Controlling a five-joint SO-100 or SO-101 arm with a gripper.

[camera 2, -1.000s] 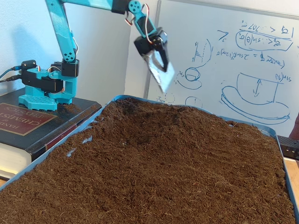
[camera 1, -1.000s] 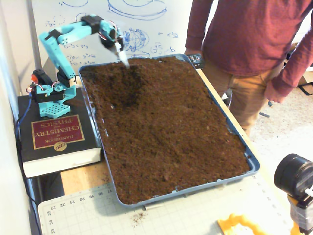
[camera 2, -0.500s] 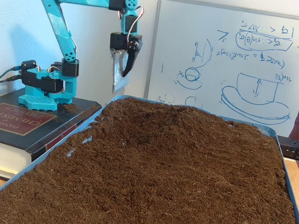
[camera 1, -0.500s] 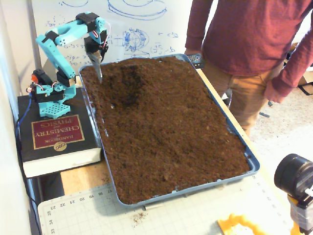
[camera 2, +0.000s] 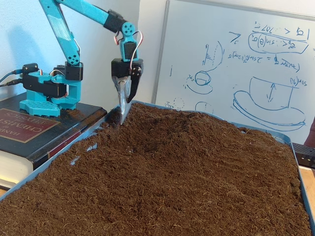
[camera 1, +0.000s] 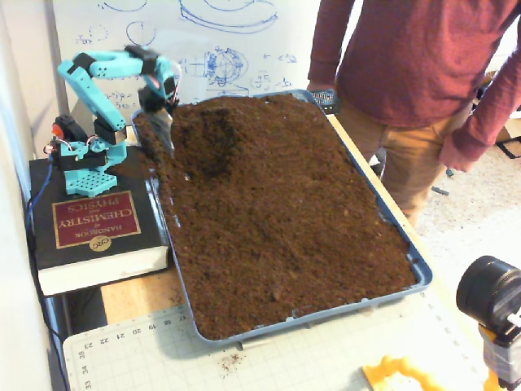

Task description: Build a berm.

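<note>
Loose dark brown soil fills a blue tray. In the low fixed view the soil humps slightly higher toward the tray's far end; I cannot make out a distinct berm ridge. A darker hollow shows near the far left. My gripper on the teal arm points straight down at the tray's far left corner. It carries a silvery blade on one jaw. The jaws look shut, and the gripper's tip touches the soil just inside the rim.
The arm's base stands on a thick book left of the tray. A person in a red shirt stands at the tray's right side. A whiteboard is behind. A camera lens and cutting mat lie in front.
The gripper swung from above the far middle of the tray to the far left corner, turned to point downward, and came down until its tip met the soil.
</note>
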